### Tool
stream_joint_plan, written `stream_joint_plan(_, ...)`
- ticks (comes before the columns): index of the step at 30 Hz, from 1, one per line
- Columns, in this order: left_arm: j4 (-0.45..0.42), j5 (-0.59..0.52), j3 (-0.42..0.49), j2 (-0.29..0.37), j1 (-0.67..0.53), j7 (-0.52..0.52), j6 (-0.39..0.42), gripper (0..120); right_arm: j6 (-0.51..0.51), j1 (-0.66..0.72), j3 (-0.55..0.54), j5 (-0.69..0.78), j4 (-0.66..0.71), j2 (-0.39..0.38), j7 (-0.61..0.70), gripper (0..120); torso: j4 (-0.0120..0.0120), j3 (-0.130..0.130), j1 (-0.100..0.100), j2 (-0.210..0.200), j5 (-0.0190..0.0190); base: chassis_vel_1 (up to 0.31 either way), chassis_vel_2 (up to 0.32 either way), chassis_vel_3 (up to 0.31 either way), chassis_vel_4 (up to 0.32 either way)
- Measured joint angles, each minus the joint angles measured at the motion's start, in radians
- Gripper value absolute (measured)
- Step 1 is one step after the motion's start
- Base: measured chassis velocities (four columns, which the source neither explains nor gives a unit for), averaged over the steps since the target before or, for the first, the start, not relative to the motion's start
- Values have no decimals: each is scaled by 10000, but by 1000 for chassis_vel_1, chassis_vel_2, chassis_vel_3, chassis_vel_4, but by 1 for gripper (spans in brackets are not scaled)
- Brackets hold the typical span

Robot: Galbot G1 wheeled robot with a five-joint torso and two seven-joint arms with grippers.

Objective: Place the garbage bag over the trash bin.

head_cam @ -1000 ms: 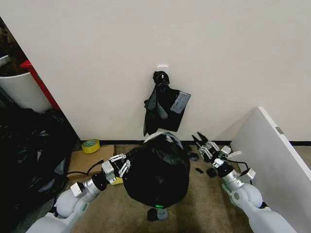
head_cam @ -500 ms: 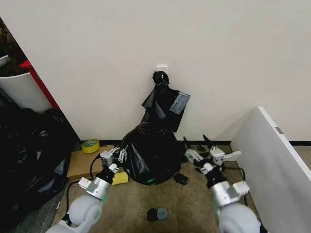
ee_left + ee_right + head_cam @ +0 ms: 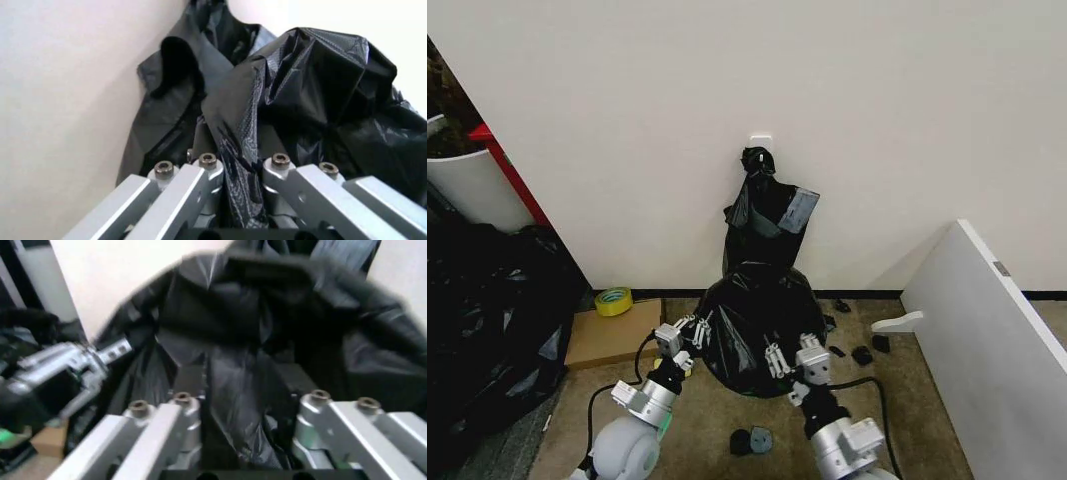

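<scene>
The garbage bag (image 3: 757, 315) is a glossy black mound on the floor against the wall; the trash bin is hidden beneath it. My left gripper (image 3: 693, 330) holds the bag's left edge. The left wrist view shows its fingers (image 3: 200, 172) shut on a fold of garbage bag (image 3: 313, 85). My right gripper (image 3: 779, 358) sits at the bag's near edge. The right wrist view has a strip of bag (image 3: 233, 390) between its still-open fingers (image 3: 170, 412), with the left gripper (image 3: 100, 352) farther off.
A knotted bunch of black bags (image 3: 767, 215) hangs on the wall above. A heap of black plastic (image 3: 482, 320) and a white tub (image 3: 467, 185) stand at left. Yellow tape (image 3: 613, 300), cardboard (image 3: 612, 335), small black parts (image 3: 751, 440) and a leaning white board (image 3: 987, 340) are nearby.
The bag shifted slightly back toward the wall. My right gripper, open and apart from it before, is closing on its near edge. Both arms drew inward.
</scene>
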Motion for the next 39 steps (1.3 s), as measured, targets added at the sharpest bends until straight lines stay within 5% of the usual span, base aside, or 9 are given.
stream_joint_plan(7, 183, 325, 137, 11, -48, 118, -216, 4, -741, 595, -18, 30, -543, 305, 454, 0, -2, 0, 1, 0, -1, 0, 0, 0, 0)
stream_joint_plan(25, 251, 990, 77, 27, 142, 431, -669, 4, -3168, 2887, -1099, 62, -2053, 1330, 2273, 0, -1, 1, 2, 0, -2, 0, 0, 0, 0)
stream_joint_plan(39, 339, 1529, -124, 12, 291, 1051, -1049, 4, -2865, 3842, -1635, 1396, -2952, 1509, 2024, 0, -1, 1, 2, 0, -1, 0, 0, 0, 0)
